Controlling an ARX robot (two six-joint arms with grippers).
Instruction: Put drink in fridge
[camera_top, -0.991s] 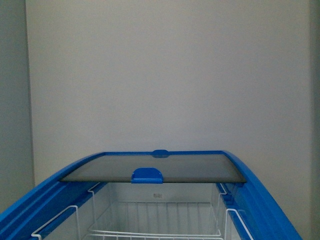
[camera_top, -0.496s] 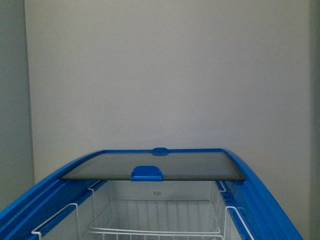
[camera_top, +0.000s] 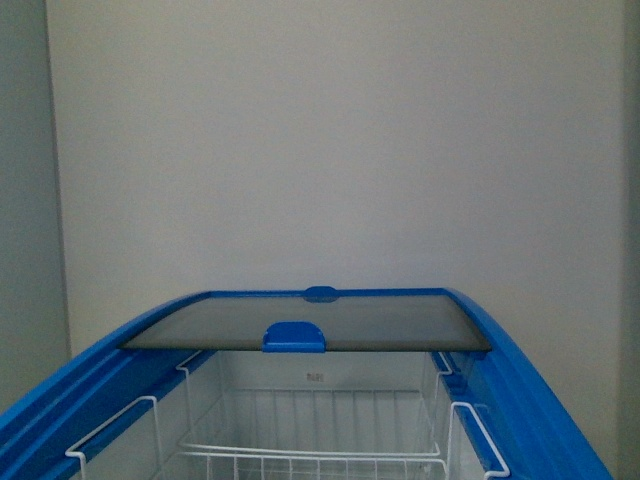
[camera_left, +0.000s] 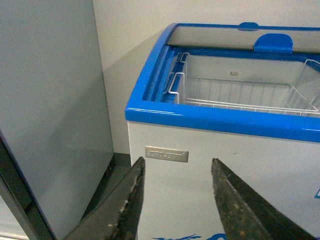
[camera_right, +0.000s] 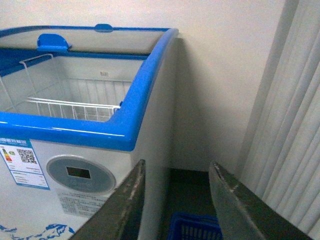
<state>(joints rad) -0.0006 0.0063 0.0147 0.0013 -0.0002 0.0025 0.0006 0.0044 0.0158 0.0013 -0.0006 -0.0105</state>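
A plain off-white wall (camera_top: 330, 140) fills the view at twelve o'clock, evenly lit with no hard shadows. At nine o'clock stands a tall grey cabinet side (camera_left: 50, 105), set just beside the wall. Toward three o'clock hang pale vertical blinds (camera_right: 295, 120). The floor (camera_right: 192, 192) below them is dark, and a blue plastic basket (camera_right: 195, 227) sits on it.

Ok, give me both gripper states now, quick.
Left gripper: open, holding nothing, in front of the fridge.
Right gripper: open, holding nothing; no drink in view.
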